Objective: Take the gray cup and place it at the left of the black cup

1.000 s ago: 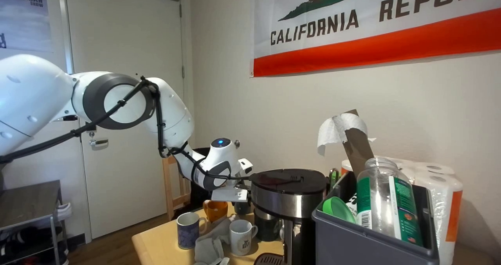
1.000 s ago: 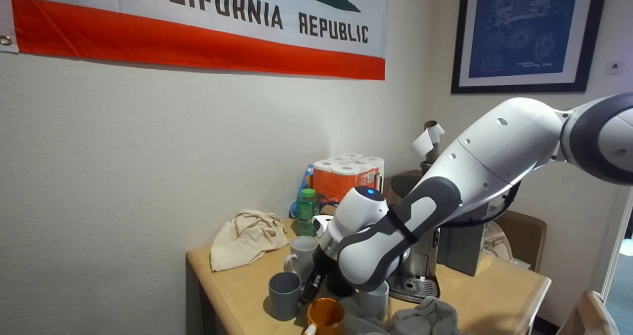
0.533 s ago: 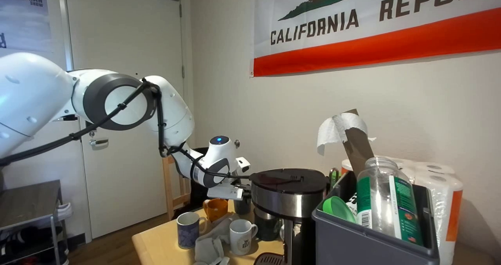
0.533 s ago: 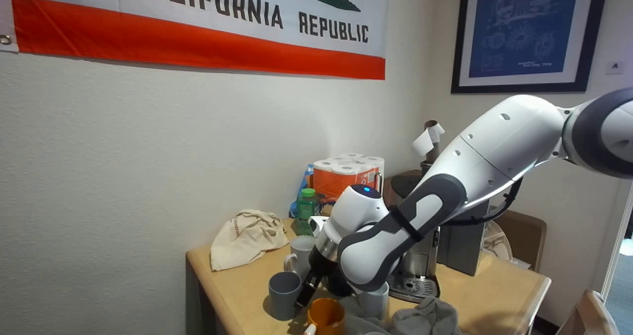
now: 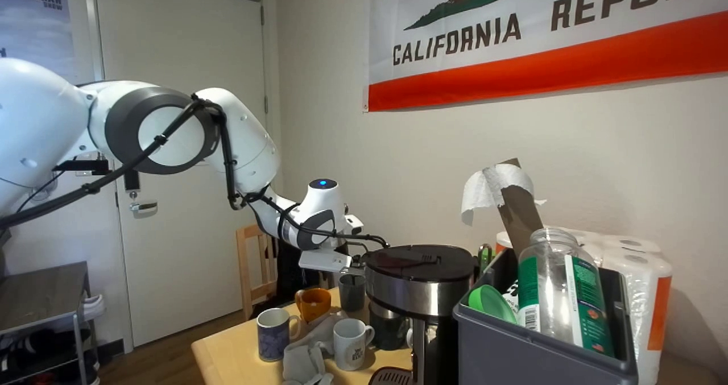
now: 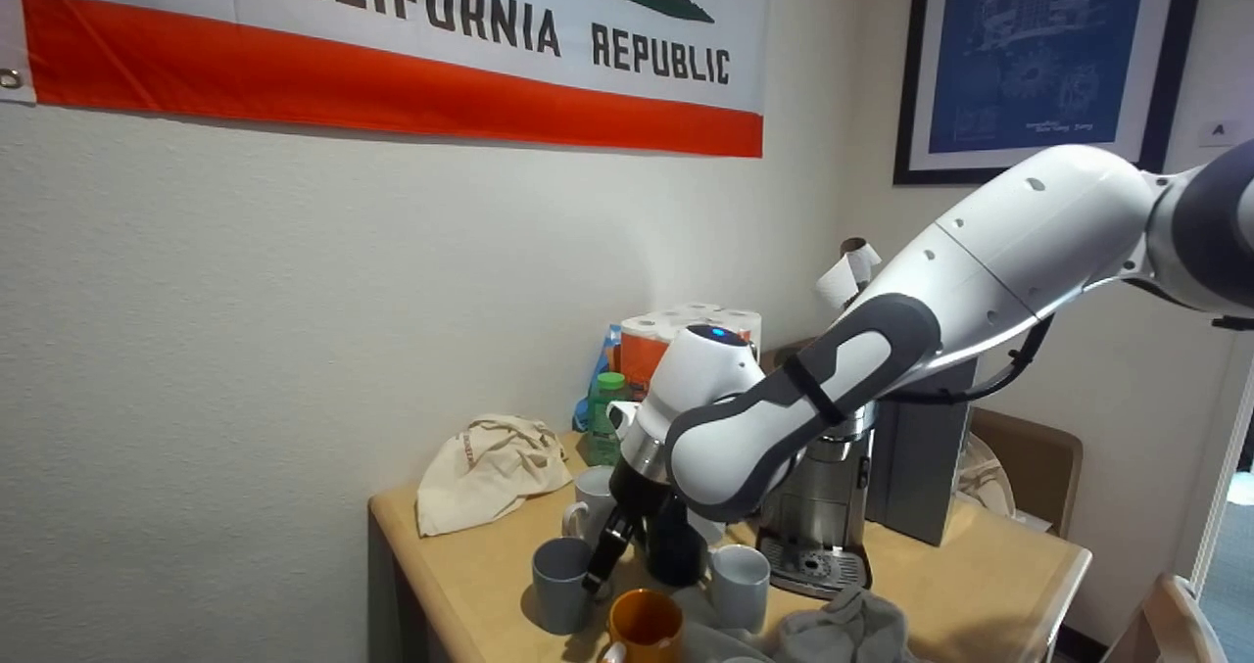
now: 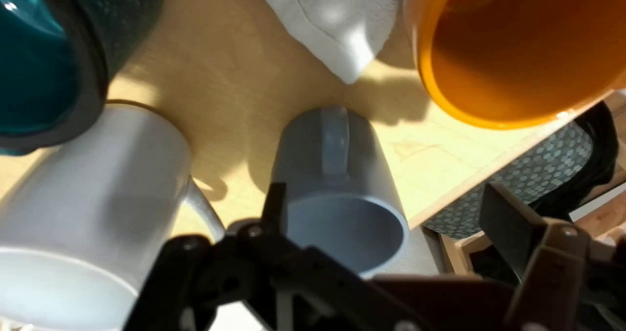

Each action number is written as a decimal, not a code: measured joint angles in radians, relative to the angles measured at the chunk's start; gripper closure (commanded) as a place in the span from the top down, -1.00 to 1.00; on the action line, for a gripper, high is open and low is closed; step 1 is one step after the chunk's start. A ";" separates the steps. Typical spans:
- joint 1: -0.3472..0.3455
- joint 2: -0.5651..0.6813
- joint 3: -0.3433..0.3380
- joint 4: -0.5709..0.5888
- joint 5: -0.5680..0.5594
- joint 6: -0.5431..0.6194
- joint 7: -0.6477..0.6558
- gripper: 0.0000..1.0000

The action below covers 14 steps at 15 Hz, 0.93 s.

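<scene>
The gray cup [image 6: 560,590] stands upright near the table's end, and it also shows in an exterior view [image 5: 352,294]. In the wrist view the gray cup [image 7: 337,155] has its handle toward the top of the picture. The black cup [image 6: 676,550] stands beyond it, and in the wrist view the black cup [image 7: 129,23] shows a teal inside at the top left. My gripper [image 7: 393,209] is open and empty. One finger overlaps the gray cup's rim; the other is well to the right, past the table edge. In an exterior view the gripper [image 6: 602,570] is right beside the gray cup.
An orange cup [image 6: 647,624], a light mug [image 6: 593,497] and a white mug [image 6: 740,585] stand close around. A gray cloth [image 6: 843,629] lies nearby. A blue patterned mug [image 5: 273,336], a coffee machine [image 5: 421,282] and a gray bin [image 5: 540,354] are also there.
The arm has risen, and the gripper has moved up and slightly toward the gray cup, uncovering more of it in an exterior view. The cups have not moved.
</scene>
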 measured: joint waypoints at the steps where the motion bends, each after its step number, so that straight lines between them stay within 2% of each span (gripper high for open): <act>1: -0.014 -0.016 0.020 0.000 0.004 -0.026 0.000 1.00; 5: -0.047 -0.090 0.061 0.002 0.027 -0.119 -0.001 1.00; 10: -0.063 -0.209 0.036 0.023 0.036 -0.233 -0.001 1.00; 14: -0.099 -0.296 0.018 0.070 0.099 -0.431 -0.029 1.00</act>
